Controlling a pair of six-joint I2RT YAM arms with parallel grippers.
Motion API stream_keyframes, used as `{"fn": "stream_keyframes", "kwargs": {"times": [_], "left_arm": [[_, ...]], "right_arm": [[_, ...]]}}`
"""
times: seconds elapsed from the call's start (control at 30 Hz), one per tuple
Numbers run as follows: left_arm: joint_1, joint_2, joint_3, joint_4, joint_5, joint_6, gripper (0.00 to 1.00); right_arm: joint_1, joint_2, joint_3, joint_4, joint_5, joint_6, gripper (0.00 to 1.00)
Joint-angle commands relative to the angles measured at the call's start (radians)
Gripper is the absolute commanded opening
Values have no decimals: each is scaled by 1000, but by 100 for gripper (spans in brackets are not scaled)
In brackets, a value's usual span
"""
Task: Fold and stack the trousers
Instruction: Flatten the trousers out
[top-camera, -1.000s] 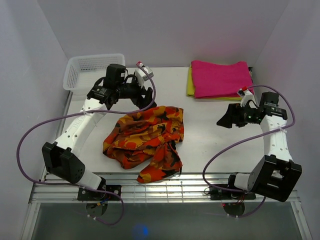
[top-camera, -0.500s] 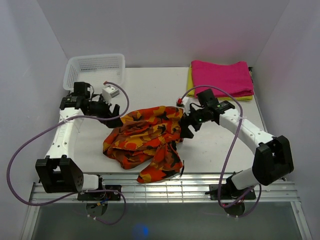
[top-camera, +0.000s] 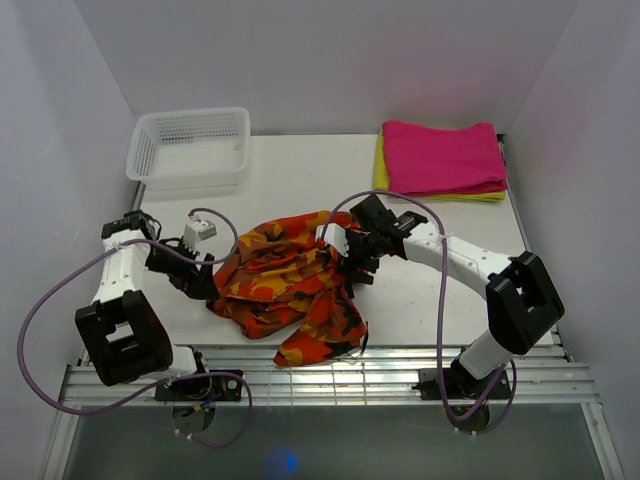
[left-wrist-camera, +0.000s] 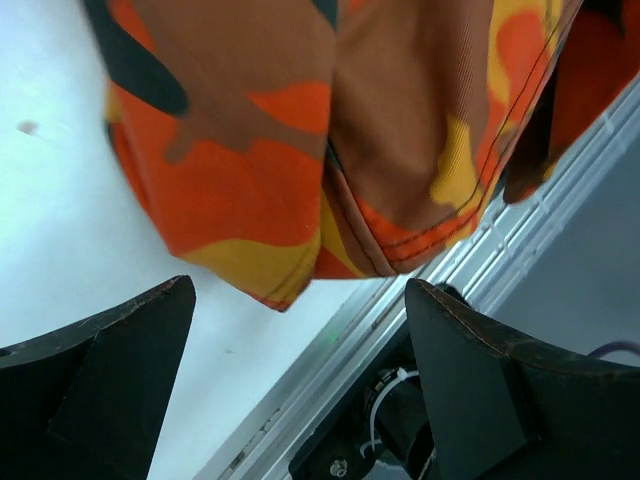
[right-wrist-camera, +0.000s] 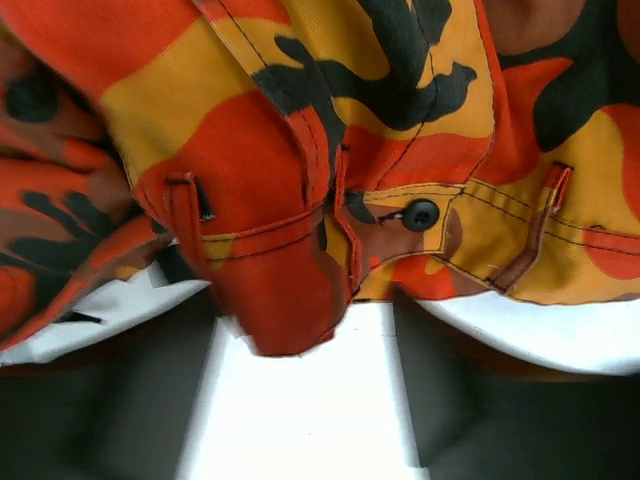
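Trousers (top-camera: 285, 285) crumpled mid-table (top-camera: 430, 300), one end at the front edge; bare room to the right and behind. I can't sort the legs out. Left gripper (top-camera: 200, 285) is spread wide at the left hem, holding nothing. Right gripper (top-camera: 352, 262) is at the waistband; its fingers are blurred but apart, gripping nothing I see.

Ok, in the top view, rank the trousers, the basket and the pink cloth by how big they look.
Largest: trousers.
Then basket and pink cloth: they look about alike, so I can't rank them.
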Motion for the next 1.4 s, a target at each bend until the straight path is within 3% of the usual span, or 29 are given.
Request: {"fn": "stream_keyframes", "kwargs": {"times": [0.0, 0.03, 0.07, 0.17, 0.27, 0.4, 0.43, 0.53, 0.57, 0.6, 0.67, 0.73, 0.93, 1.07, 1.1, 1.13, 1.27, 1.37], "left_arm": [[-2, -58, -83, -15, -45, 157, 97], [-3, -68, -120, 2, -56, 162, 97], [-3, -73, -136, 48, -63, 160, 97], [-3, -70, -179, 108, -62, 166, 96], [-3, -55, -196, 177, -33, 149, 91], [-3, -20, -199, 280, 18, 93, 73], [-2, -12, -197, 292, 30, 83, 60], [-2, 16, -176, 363, 74, 19, 36], [-3, 25, -165, 390, 81, -7, 17], [-3, 34, -148, 454, 84, -82, 6], [-3, 76, -79, 524, 90, -166, 0], [-2, 128, 15, 616, 113, -286, 0], [-29, 286, 287, 765, 116, -559, 0], [-89, 428, 416, 760, 58, -611, 2], [-106, 432, 426, 760, 58, -612, 7], [-112, 429, 430, 763, 59, -616, 22], [-115, 355, 391, 750, 96, -587, 48], [-123, 248, 308, 516, 159, -416, 60]], "right_arm": [[-1, 32, 25, 44, 88, -61, 57], [-1, 31, 22, 44, 91, -63, 49], [1, 19, 13, 35, 103, -72, 33], [-4, -27, -30, 35, 132, -101, 9], [-8, -116, -110, 32, 165, -118, 8], [-19, -205, -188, 24, 202, -126, 8], [-24, -222, -210, 22, 206, -126, 8], [-56, -247, -220, 21, 202, -116, 8], [-69, -253, -216, 22, 199, -115, 8], [-74, -262, -210, 18, 196, -115, 8], [-96, -267, -164, 1, 192, -104, 8], [-122, -268, -123, -13, 176, -89, 8], [-356, -279, 43, -69, 62, -75, 8], [-480, -333, 66, -108, 15, -104, 8], [-494, -362, 65, -120, 2, -118, 8], [-504, -377, 63, -129, 2, -124, 8], [-554, -454, 28, -162, 16, -158, 8], [-582, -508, -3, -166, 47, -162, 8]]}}
